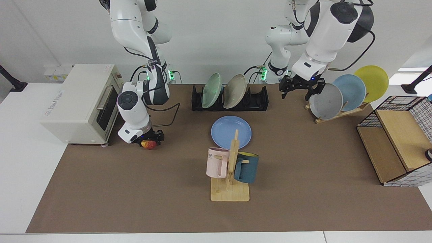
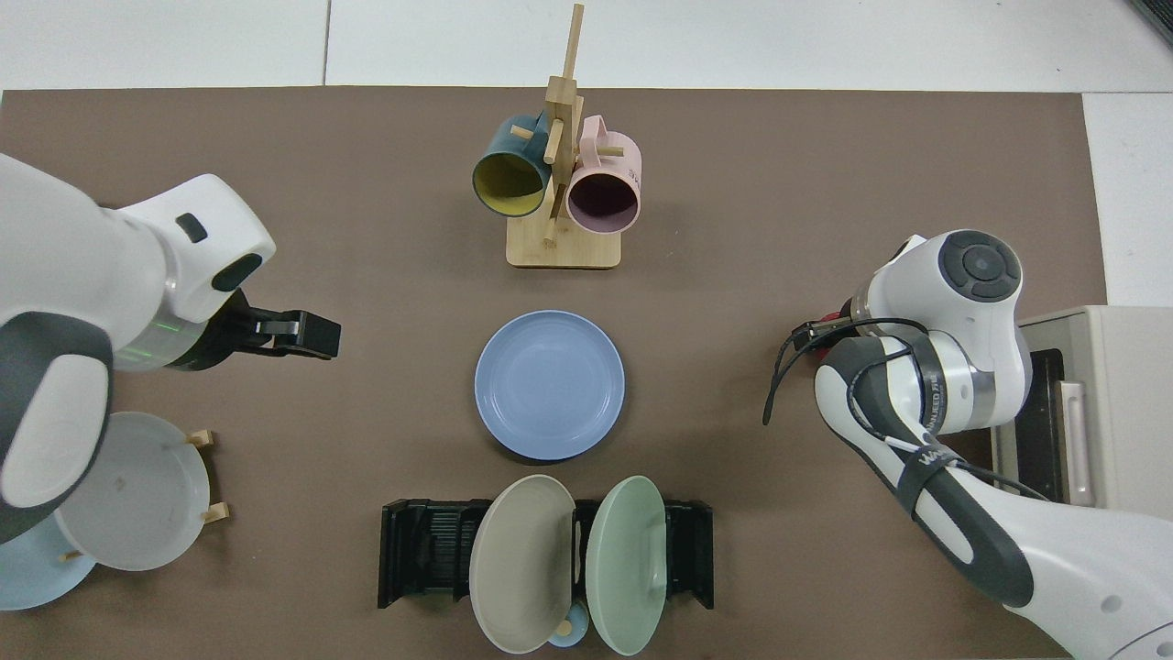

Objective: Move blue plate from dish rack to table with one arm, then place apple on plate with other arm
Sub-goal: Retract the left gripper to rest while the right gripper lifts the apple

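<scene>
While the blue plate (image 1: 231, 132) lies flat on the brown mat of the worktop (image 1: 101, 195), just in front of the black dish rack (image 1: 230, 98) and behind the wooden mug tree (image 1: 230, 168), the right claw (image 1: 148, 141) is down over the apple (image 1: 147, 144) beside the white oven (image 1: 79, 103). About half of the red and yellow fruit shows under its fingers, and whether they have closed on it cannot be told; in the overhead view the arm hides nearly all of it. The left claw (image 1: 301, 88) hangs high above the mat near the grey plate (image 1: 326, 101) on the wooden stand, its fingers spread wide and holding nothing. The apple looks light, firm and smooth-skinned, so it may roll or slip; a hold across its widest part, from above, seems safest. The plate appears stiff and shallow, with open mat between it and the fruit.
</scene>
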You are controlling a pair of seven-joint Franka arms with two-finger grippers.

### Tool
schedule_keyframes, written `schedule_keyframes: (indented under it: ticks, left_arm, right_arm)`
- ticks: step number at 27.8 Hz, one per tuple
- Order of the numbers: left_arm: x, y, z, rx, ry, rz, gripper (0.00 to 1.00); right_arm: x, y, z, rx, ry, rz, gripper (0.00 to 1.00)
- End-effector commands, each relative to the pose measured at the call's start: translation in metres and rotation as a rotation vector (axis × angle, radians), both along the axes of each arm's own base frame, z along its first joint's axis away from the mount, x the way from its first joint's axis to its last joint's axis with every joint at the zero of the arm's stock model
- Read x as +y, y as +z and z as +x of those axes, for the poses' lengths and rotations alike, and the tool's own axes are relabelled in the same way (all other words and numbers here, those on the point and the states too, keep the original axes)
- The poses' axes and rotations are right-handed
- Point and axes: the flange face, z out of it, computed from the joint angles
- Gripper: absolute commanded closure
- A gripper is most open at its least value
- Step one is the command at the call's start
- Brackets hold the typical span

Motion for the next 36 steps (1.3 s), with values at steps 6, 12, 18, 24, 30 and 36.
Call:
schedule_keyframes:
  ticks: [6,12,18,24,30,36]
  left_arm:
    - [0.026,0.058,0.001,-0.025,-0.039,0.037,0.01]
    - [0.038,0.064,0.005,-0.035,-0.019,0.033,0.01]
    - [0.057,0.071,-0.001,-0.020,0.000,0.041,0.01]
    - [0.089,0.070,0.001,-0.014,0.049,0.041,0.00]
    - [0.113,0.070,0.001,-0.012,0.059,0.041,0.00]
    - [0.126,0.071,0.001,-0.010,0.085,0.042,0.00]
  right_arm:
    - [0.006,0.014,-0.001,-0.018,-0.024,-0.024,0.99]
    - [0.020,0.048,-0.002,-0.014,0.000,-0.025,0.99]
    - [0.037,0.096,-0.002,-0.002,0.023,-0.030,0.99]
    - [0.073,0.127,-0.007,0.018,-0.011,-0.042,0.99]
    - [0.135,0.139,-0.021,0.012,-0.069,-0.057,0.99]
    - [0.175,0.148,-0.029,-0.006,-0.087,-0.033,1.00]
